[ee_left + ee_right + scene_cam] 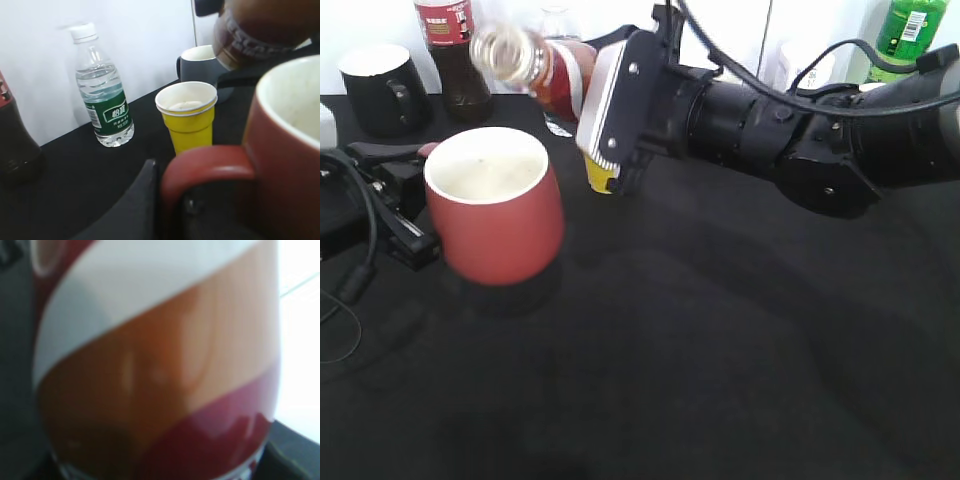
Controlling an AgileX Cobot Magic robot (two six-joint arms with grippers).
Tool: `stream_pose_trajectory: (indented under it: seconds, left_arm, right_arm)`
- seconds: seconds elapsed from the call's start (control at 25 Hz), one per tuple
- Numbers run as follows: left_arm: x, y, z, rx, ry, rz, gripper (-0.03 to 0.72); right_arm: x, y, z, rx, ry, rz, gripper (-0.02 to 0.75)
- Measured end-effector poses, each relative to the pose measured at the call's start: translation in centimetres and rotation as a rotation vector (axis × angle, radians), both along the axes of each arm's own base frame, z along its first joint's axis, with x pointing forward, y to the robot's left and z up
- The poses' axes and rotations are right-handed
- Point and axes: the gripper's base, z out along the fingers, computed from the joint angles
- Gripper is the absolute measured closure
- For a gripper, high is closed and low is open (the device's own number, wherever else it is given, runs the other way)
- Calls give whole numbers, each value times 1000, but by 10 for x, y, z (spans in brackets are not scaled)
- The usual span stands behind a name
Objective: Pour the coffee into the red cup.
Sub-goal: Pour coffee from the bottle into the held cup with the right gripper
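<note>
My right gripper [605, 110] grips the tilted coffee bottle [535, 65], my left gripper [405, 215] seemingly clamps the red cup [498, 205] handle; next I tip further.

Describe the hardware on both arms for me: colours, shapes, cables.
The right arm is glossy black, built of rounded cylindrical segments, with black cables looped above it. Its right gripper has a flat white-grey ribbed finger. The left gripper is matte black and angular, with a black cable beside it.

four bottles [525, 65], two mugs [495, 205], one paper cup [187, 117]
</note>
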Motion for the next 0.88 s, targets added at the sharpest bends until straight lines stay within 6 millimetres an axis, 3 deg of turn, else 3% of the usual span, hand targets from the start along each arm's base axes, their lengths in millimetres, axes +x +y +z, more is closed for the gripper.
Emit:
stream_pose_trajectory:
  seconds: [0.48,0.88]
  left_arm:
    - [-1,-2,-1,17,-5,-28,637]
    - [-1,-1,-1,21,4,-22,634]
  right_arm:
    - [6,-4,3,-173,-278,-60,204]
    - [7,-5,8,-205,-414,-86,204]
